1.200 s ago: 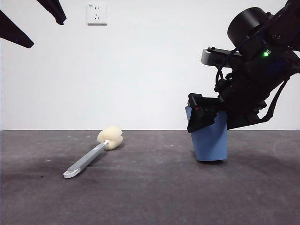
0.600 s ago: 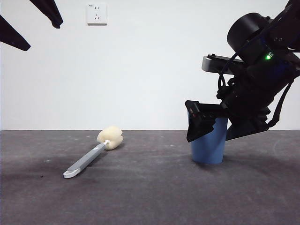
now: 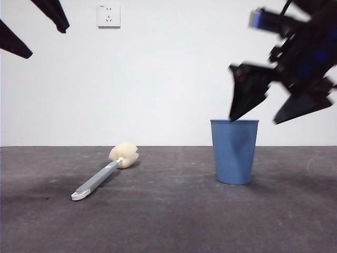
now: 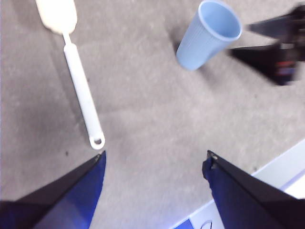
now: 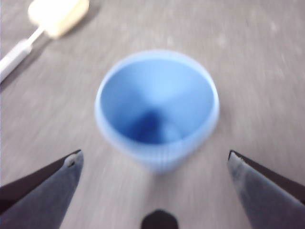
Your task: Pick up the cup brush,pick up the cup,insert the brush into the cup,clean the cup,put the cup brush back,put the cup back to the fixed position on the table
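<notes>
Tabletop [image 3: 168,221]: I see a dark grey matte surface running the full width of the front view, carrying both task things.

Wall: plain white behind the tabletop's far edge, with a white socket plate [image 3: 108,15] high up.

Right claw [image 3: 279,108]: I have it up in the air above the cup and a little toward the tabletop's right side, blurred in the front view. Its 2 jaws are spread wide with nothing between them; my right wrist view looks straight down into the cup's mouth, a jaw standing off on either side without touching it.

Left claw [image 4: 155,164]: I have it high over the tabletop's left part, showing only as 2 black tips at the front view's top left corner. Its jaws are spread apart and empty.

Cup [image 3: 234,151]: blue, upright, mouth up, standing free on the right half of the tabletop. I see nothing inside it.

Cup brush [image 3: 103,173]: lying flat on the left half of the tabletop, well apart from the cup. Its cream sponge head [image 3: 124,155] points toward the far edge, its looped handle end toward the near edge.
</notes>
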`<state>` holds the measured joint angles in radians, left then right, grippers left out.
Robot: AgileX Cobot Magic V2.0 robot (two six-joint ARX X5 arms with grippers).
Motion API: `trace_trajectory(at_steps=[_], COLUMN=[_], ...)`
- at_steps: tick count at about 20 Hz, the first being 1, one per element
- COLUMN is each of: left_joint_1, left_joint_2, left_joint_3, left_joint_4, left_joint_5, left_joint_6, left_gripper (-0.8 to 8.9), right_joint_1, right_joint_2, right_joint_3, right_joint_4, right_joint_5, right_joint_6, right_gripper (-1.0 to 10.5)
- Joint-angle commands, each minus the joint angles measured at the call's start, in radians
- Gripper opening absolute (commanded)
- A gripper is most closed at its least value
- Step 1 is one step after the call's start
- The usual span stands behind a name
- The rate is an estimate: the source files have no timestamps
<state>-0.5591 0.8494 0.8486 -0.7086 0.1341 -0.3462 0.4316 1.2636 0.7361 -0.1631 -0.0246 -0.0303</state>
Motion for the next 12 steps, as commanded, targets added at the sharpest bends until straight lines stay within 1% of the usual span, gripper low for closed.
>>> trace_trajectory(at_steps=[1,2,3,5,6,8,9,10,11,12], left_joint_1=[-0.002,-0.002,-0.002,-0.002,-0.002,-0.002,-0.002,-0.002,-0.003,-0.002], left_joint_2=[-0.002,-0.002,-0.002,-0.002,-0.002,-0.002,-0.002,-0.002,-0.002,-0.002], left_joint_3=[-0.008,-0.008,-0.008,-0.008,-0.008,-0.008,-0.008,-0.008,-0.008,-0.008], left_joint_4=[-0.026,-0.042,-0.055,-0.08,-0.089,-0.104,-0.108,-0.112,-0.116,-0.121], left_joint_5=[-0.001,0.0,0.0,0.004,0.009,0.033,0.049,0.06,0.066,0.071], left_joint_6=[0.038,0.042,0.06,0.076,0.09,0.098,0.112,0.113,0.113,0.113], left_gripper=[3.46,3.46,3.45,3.45,3.45,3.41,3.4,3.24,2.29,1.06], right_joint_1=[0.003,0.007,0.011,0.021,0.025,0.032,0.036,0.04,0.042,0.043], right_joint_2=[-0.132,-0.19,-0.245,-0.344,-0.386,-0.454,-0.481,-0.502,-0.517,-0.527], right_joint_3=[-0.007,-0.006,-0.005,-0.001,0.002,0.006,0.006,0.006,0.006,0.006], right_joint_4=[-0.16,-0.23,-0.298,-0.414,-0.461,-0.532,-0.562,-0.591,-0.62,-0.649], right_joint_5=[-0.042,-0.082,-0.103,-0.113,-0.137,-0.21,-0.239,-0.259,-0.266,-0.266], right_joint_6=[0.054,0.067,0.08,0.122,0.134,0.175,0.193,0.208,0.213,0.213], right_gripper=[5.0,5.0,5.0,5.0,5.0,4.9,4.2,3.2,2.1,0.9])
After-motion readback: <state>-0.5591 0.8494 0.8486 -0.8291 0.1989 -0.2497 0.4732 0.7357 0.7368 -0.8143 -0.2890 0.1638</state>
